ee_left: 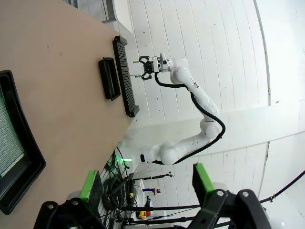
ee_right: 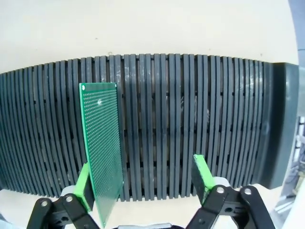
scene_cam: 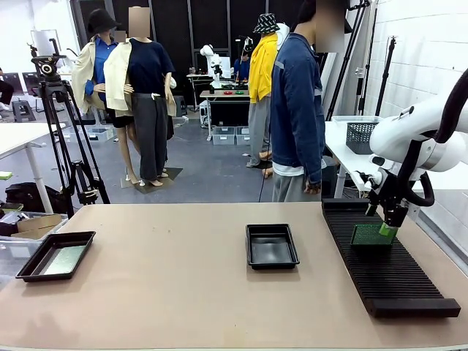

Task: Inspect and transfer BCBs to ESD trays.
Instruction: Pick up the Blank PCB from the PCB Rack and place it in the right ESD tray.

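Observation:
One green BCB (ee_right: 101, 148) stands on edge in a slot of the long black ribbed rack (ee_right: 190, 119). My right gripper (ee_right: 143, 183) hangs over it, open, and the board sits just inside the left green pad (ee_right: 84, 186), far from the other pad. From the front, that BCB (scene_cam: 368, 235) and right gripper (scene_cam: 387, 231) are at the rack's far part. A second BCB (scene_cam: 64, 259) lies flat in the left ESD tray (scene_cam: 29, 268). The middle ESD tray (scene_cam: 272, 246) holds nothing. My left gripper (ee_left: 147, 183) is open above the table's left side, near the left ESD tray (ee_left: 28, 162).
The rack (scene_cam: 387, 267) runs along the table's right side toward the front edge. A person (scene_cam: 296, 110) stands beyond the far edge. A tripod (scene_cam: 62, 131) and a box stand off the left side. Bare tabletop (scene_cam: 161, 256) lies between the trays.

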You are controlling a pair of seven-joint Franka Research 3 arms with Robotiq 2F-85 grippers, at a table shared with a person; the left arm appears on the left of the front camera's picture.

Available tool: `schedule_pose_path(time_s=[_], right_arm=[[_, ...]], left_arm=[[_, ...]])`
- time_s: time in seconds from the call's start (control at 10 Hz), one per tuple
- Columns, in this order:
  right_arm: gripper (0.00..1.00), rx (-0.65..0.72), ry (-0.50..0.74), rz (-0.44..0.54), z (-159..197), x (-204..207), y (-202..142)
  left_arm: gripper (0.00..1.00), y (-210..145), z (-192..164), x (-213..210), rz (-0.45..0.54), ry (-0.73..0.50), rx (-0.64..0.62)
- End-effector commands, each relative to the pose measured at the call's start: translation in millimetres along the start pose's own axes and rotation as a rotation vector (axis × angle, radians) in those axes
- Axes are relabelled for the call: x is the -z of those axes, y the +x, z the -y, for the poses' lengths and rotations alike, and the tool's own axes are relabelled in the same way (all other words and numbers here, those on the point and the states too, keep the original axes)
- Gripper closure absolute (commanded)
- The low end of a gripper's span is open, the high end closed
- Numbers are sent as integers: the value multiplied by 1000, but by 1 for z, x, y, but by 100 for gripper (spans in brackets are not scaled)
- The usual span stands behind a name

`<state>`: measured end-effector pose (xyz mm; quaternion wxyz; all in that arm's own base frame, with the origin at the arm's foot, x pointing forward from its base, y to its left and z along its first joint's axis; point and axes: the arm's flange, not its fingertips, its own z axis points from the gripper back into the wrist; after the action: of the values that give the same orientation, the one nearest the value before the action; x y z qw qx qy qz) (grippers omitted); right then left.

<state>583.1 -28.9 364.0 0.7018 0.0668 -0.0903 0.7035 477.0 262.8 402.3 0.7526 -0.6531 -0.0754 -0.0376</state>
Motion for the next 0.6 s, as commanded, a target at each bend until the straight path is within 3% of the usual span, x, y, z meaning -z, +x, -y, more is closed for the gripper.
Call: schedule_pose_path(time_s=[0.0,0.1,0.5], right_arm=[[11,14,19,-17,6,-2,4],[23,1,38,-26,6,-3,3],[92,5,36,-37,5,-2,4]], left_arm=[[0,-2,1,0,-1,5,-1],[0,-2,1,0,-1,5,-1],[0,-2,1,0,-1,5,-1]])
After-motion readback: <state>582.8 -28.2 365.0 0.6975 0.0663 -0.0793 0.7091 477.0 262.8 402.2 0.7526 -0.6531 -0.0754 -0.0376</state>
